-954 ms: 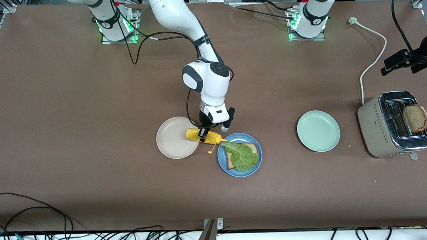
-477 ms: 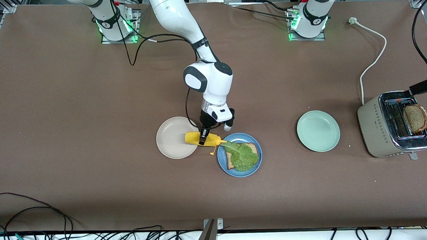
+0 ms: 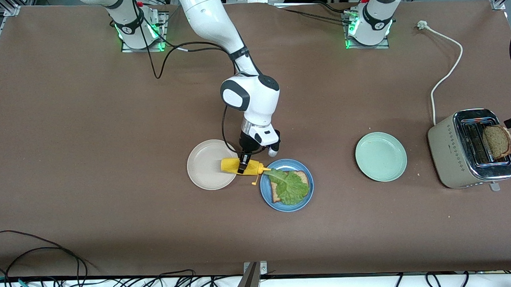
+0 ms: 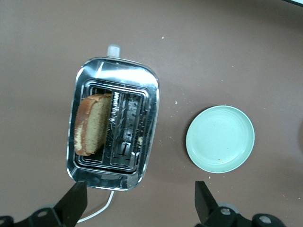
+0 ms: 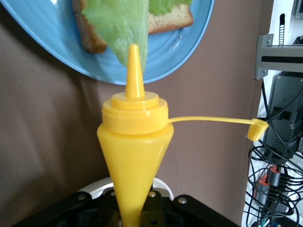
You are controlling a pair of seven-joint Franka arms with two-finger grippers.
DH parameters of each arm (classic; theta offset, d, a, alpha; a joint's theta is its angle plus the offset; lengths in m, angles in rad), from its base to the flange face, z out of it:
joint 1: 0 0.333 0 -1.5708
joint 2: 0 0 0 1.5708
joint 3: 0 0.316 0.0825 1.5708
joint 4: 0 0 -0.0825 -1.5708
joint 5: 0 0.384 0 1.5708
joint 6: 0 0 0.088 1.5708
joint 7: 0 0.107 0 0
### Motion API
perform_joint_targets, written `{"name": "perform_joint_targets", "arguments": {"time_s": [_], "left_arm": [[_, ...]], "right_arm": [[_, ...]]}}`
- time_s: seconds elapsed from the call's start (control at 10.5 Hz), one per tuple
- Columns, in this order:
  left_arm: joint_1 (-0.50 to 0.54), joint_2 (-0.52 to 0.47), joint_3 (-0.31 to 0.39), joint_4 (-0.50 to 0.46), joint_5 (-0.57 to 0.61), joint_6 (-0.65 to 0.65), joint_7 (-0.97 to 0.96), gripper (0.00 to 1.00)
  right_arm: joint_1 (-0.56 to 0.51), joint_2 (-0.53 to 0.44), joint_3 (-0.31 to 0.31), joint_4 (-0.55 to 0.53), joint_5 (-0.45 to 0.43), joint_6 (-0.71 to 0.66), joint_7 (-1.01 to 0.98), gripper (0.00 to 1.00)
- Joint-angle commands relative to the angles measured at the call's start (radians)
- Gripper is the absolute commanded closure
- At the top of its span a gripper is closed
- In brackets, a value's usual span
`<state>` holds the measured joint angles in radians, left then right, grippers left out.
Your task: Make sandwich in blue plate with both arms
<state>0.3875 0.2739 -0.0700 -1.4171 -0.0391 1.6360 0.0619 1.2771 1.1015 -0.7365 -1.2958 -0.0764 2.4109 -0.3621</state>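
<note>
Squeezing sauce onto the open sandwich on the blue plate, mid-table.

Right gripper is clamped on the yellow bottle, nozzle at the lettuce edge; cap dangles. Left gripper has drifted to hang over the toaster with fingers apart, above the second slice, so topping comes next.

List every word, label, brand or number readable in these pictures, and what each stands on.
None can be read.
Yellow squeeze bottle, held in the right gripper: plain, no label.
Toaster: only a dot pattern.
Round marks on both arm bases: too small to read.
</note>
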Motion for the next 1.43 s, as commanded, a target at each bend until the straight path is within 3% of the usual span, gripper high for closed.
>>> {"name": "perform_joint_targets", "arguments": {"time_s": [0.0, 0.29, 0.57, 0.67, 1.05, 1.34], "left_arm": [[0.014, 0.016, -0.010, 0.035, -0.010, -0.002, 0.021, 0.00], [0.025, 0.039, -0.010, 0.033, -0.010, 0.004, 0.085, 0.00], [0.025, 0.065, -0.008, 0.033, -0.002, 0.015, 0.159, 0.00], [0.025, 0.115, -0.007, 0.035, 0.002, 0.013, 0.167, 0.00], [0.079, 0.163, -0.002, 0.035, 0.039, 0.073, 0.236, 0.00], [0.088, 0.221, -0.002, 0.029, 0.120, 0.128, 0.234, 0.00]], "right_arm": [[0.007, 0.026, -0.009, 0.029, -0.065, -0.009, 0.069, 1.00], [0.007, 0.014, -0.012, 0.030, -0.063, -0.019, 0.057, 1.00], [0.007, -0.038, -0.020, 0.056, -0.040, -0.171, 0.042, 1.00], [0.007, -0.066, -0.018, 0.058, -0.013, -0.215, 0.040, 1.00], [-0.010, -0.236, -0.027, 0.052, 0.136, -0.401, -0.134, 1.00], [-0.123, -0.386, -0.031, 0.036, 0.312, -0.527, -0.334, 1.00]]}}
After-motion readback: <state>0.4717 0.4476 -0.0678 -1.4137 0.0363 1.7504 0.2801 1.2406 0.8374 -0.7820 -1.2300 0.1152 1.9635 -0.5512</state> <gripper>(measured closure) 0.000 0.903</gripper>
